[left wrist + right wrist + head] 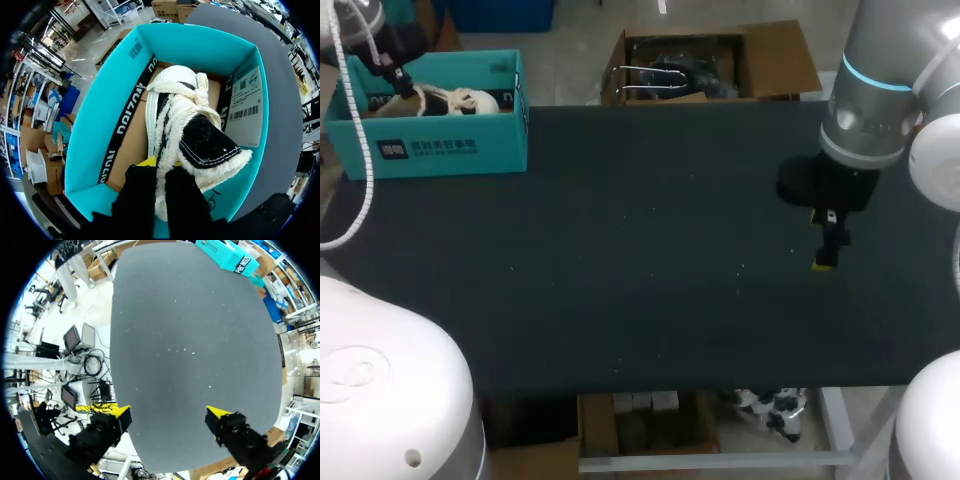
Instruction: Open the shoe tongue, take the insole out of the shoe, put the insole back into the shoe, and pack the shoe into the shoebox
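Left gripper (pixel 161 162): narrow, pinching the fleecy edge of the white-and-black fleece-lined shoe (pixel 185 110).
Shoe: lying inside the open teal cardboard shoebox (pixel 200 47), which stands on the dark grey table (pixel 620 270) at its far left corner.
Right gripper (pixel 167 415): spread wide, empty, above bare tabletop, well apart from the box.
In the way: box walls close around the left arm's fingers.

- Shoe (pixel 185 120): heel end hidden beneath the left gripper (pixel 162 163); insole not to be made out.
- Left gripper: yellow tips mostly covered by the shoe trim pinched between them.
- Shoe, head view: lower part hidden behind the shoebox (pixel 430 150) wall.
- Right gripper (pixel 825 262), head view: both yellow tips showing, one only as a sliver.
- Shoebox, right wrist view: cut off at the rim.
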Motion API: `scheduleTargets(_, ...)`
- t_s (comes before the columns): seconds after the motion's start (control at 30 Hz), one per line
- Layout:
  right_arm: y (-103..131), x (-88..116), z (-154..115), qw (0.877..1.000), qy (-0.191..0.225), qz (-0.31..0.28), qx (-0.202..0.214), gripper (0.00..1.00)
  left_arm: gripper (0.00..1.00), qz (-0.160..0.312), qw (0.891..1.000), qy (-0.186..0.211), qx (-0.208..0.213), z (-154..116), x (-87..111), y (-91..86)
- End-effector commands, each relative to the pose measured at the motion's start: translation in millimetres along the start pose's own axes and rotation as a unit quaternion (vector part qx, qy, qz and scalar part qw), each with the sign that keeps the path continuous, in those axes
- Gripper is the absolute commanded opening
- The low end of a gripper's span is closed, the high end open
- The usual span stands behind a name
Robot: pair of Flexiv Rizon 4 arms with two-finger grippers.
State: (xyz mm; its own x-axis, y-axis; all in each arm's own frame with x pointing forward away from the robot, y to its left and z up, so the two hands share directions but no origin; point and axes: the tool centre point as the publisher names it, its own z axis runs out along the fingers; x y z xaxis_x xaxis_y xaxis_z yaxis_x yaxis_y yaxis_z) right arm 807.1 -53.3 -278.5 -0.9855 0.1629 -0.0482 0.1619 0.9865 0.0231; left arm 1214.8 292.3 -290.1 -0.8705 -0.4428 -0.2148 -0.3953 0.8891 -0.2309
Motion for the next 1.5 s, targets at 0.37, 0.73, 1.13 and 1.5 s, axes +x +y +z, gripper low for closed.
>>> scheduleTargets(0.37, 0, 0, 0, 1.0, 0.0, 0.0, 0.001, 1.0, 1.0, -0.046, 0.998, 0.036, 0.003, 14, -29.4, 0.1)
scheduleTargets(0.73, 0, 0, 0, 1.0, 0.0, 0.0, 0.001, 1.0, 1.0, -0.026, 0.999, 0.036, -0.007, -61, 6.6, -32.9)
scheduleTargets(1.13, 0, 0, 0, 1.0, 0.0, 0.0, 0.001, 1.0, 1.0, -0.014, 0.998, -0.026, -0.052, -116, 72.8, -40.8)
scheduleTargets(1.5, 0, 0, 0, 1.0, 0.0, 0.0, 0.001, 1.0, 1.0, 0.015, 0.996, -0.083, -0.038, -140, 137.8, -32.5)
